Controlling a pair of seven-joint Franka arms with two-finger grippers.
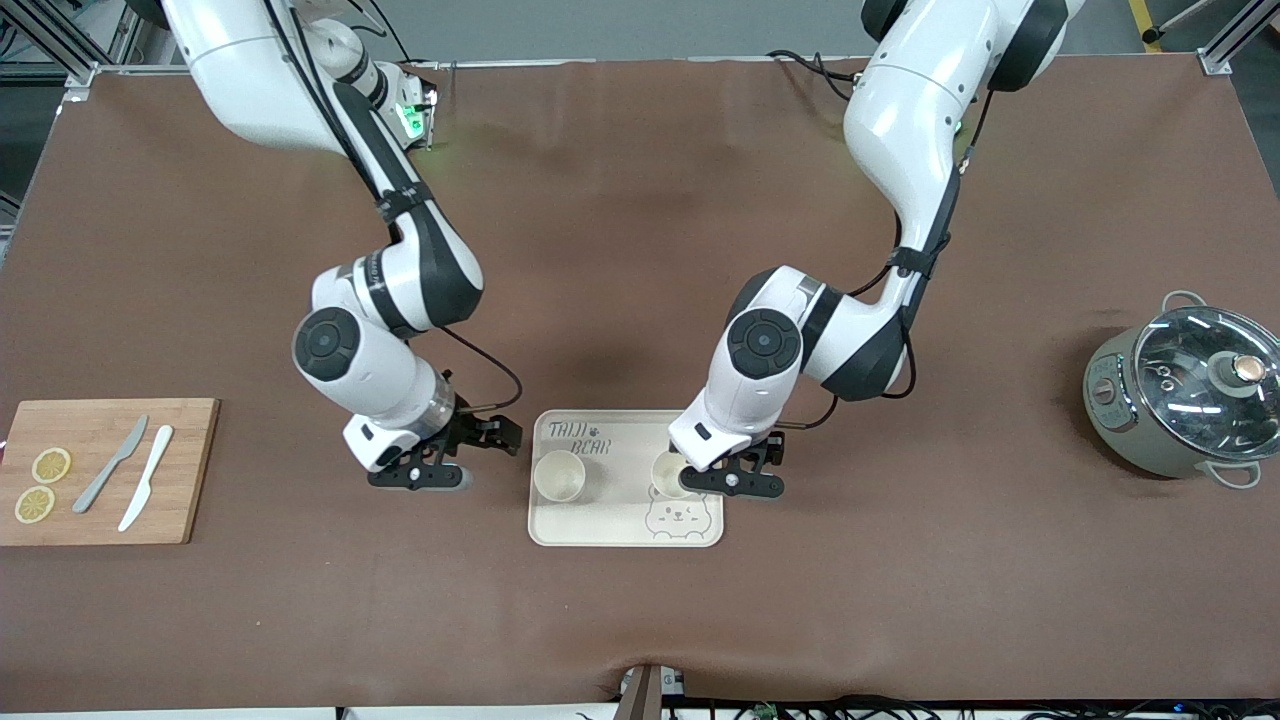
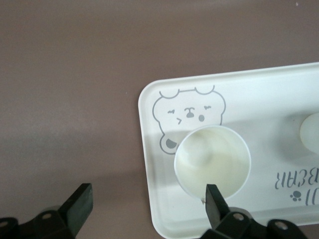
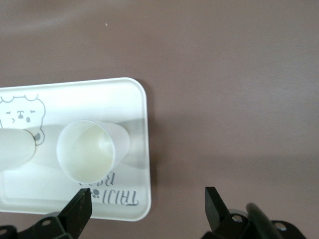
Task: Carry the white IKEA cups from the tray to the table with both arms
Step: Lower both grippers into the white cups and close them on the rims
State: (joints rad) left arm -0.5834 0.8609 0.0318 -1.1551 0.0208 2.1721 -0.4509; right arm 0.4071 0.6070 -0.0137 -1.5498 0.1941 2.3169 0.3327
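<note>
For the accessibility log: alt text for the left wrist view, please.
The open left gripper hovers by a white cup standing upright on a beige tray printed with a bear; one fingertip overlaps the cup's rim, the other is over brown table.

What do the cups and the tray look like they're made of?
Both white cups look like matte plastic or glazed ceramic: smooth, plain, opaque walls, hard to tell which. The beige tray looks like moulded plastic: rounded corners, raised rim, printed bear and lettering.
</note>
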